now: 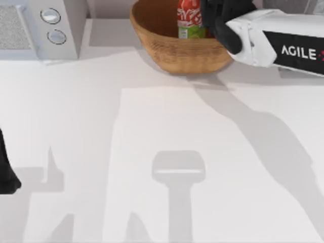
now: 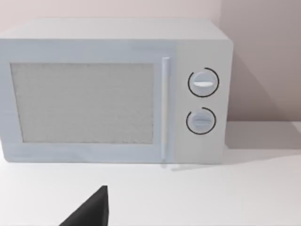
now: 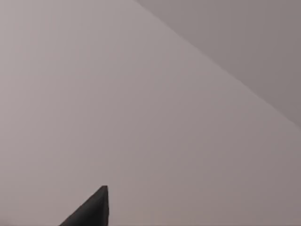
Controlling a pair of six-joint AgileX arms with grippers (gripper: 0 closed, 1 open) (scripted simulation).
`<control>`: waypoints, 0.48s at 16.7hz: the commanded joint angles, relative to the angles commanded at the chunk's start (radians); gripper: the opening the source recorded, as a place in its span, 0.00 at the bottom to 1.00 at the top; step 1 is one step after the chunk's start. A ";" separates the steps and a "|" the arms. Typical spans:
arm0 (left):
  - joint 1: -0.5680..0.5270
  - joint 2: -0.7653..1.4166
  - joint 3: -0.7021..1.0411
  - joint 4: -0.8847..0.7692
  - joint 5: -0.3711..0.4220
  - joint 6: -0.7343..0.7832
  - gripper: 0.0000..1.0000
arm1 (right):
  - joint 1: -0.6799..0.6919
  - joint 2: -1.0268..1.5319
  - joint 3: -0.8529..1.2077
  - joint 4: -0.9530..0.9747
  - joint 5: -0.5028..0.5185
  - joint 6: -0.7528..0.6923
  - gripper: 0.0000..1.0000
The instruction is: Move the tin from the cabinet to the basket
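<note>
Top view reads "AGILE" on the right arm (image 1: 283, 43), whose tool (image 1: 218, 20), grip unclear, sits beside the tin (image 1: 190, 19) in the basket (image 1: 177, 53).

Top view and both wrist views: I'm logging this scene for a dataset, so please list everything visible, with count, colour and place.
tin: one, red with a green patch low down, upright inside the basket, at the top view's far edge.
basket: one, tan-brown wicker, far centre of the table.
microwave: one, white with two round knobs, far left corner.
table: one, white, crossed by grey shadows.
right gripper: one, black on a white arm, at the basket's right rim beside the tin.
left arm: one, black, parked at the left edge.
</note>
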 joint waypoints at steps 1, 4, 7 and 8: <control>0.000 0.000 0.000 0.000 0.000 0.000 1.00 | -0.012 -0.052 -0.040 -0.012 -0.014 -0.001 1.00; 0.000 0.000 0.000 0.000 0.000 0.000 1.00 | -0.062 -0.272 -0.202 -0.062 -0.067 -0.002 1.00; 0.000 0.000 0.000 0.000 0.000 0.000 1.00 | -0.130 -0.576 -0.420 -0.129 -0.135 -0.005 1.00; 0.000 0.000 0.000 0.000 0.000 0.000 1.00 | -0.155 -0.691 -0.502 -0.154 -0.160 -0.005 1.00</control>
